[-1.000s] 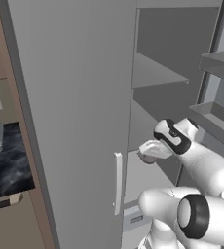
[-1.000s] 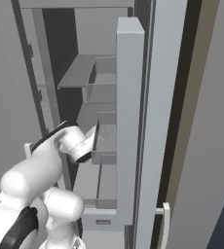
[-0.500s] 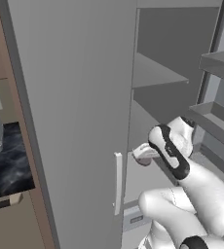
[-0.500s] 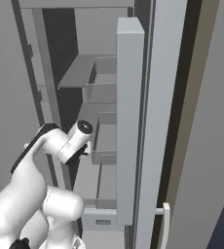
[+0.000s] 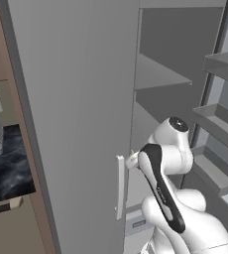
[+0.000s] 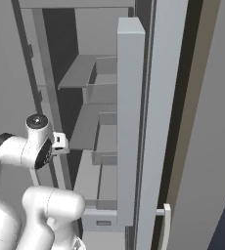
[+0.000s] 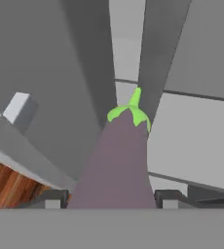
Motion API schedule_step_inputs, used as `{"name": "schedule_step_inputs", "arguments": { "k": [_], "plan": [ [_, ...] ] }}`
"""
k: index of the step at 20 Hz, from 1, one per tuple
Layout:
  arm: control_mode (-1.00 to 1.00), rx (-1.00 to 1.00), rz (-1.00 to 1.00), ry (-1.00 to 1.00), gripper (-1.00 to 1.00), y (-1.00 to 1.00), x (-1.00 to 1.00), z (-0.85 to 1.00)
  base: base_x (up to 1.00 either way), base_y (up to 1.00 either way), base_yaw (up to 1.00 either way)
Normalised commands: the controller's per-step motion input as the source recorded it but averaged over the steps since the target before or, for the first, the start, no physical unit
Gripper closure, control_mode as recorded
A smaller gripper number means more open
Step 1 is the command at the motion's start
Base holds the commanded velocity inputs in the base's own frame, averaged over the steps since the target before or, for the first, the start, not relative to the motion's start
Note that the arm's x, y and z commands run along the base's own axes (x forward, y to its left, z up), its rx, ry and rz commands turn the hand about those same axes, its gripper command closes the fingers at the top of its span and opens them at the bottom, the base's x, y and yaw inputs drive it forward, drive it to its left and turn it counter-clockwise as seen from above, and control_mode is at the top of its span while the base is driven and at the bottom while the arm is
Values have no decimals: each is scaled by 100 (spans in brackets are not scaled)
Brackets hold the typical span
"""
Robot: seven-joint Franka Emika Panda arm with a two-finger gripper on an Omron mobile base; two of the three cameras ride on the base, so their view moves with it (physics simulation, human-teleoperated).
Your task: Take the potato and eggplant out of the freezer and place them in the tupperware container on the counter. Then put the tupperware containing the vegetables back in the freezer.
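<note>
A: What's changed over the last sec?

B: Arm has folded back. In earlier left base pics the hand was reaching into the freezer, further right of the white bar handle (image 5: 120, 186); now the elbow stands up higher w/ the dark joint facing the cam. Base hasn't driven, background is the same.

A: Claw (image 7: 111, 197)?

B: Partly open, dark tips either side of the dull purple eggplant w/ green cap (image 7: 118, 160). Hand view has it sitting right between them, stem pointing away. Looks gripped, jaws closed onto it rather than free.

A: So where's the eggplant now?

B: In the claw, beside the tall grey freezer (image 5: 76, 99) w/ its flat door and grey inner shelves (image 6: 97, 129). Brown wood shows low in hand view.

A: Meaning for task?

B: My read: eggplant is out of the freezer, carry to the black marble-look counter (image 5: 9, 168) is next. Potato and white tray, can't place them from here. Risk: clipping door edge on the swing.
</note>
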Motion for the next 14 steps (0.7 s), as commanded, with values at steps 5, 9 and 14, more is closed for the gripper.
{"name": "schedule_step_inputs", "arguments": {
  "k": [5, 9, 14],
  "plan": [
    [-100, -13, -9, -15, 100, 4, -62, 86, 0, 0, 0],
    [-100, -5, -11, -7, 100, 0, -62, 82, 0, 0, 0],
    [-100, 0, -13, -1, 100, 0, -64, 62, 0, 0, 0]
  ]
}}
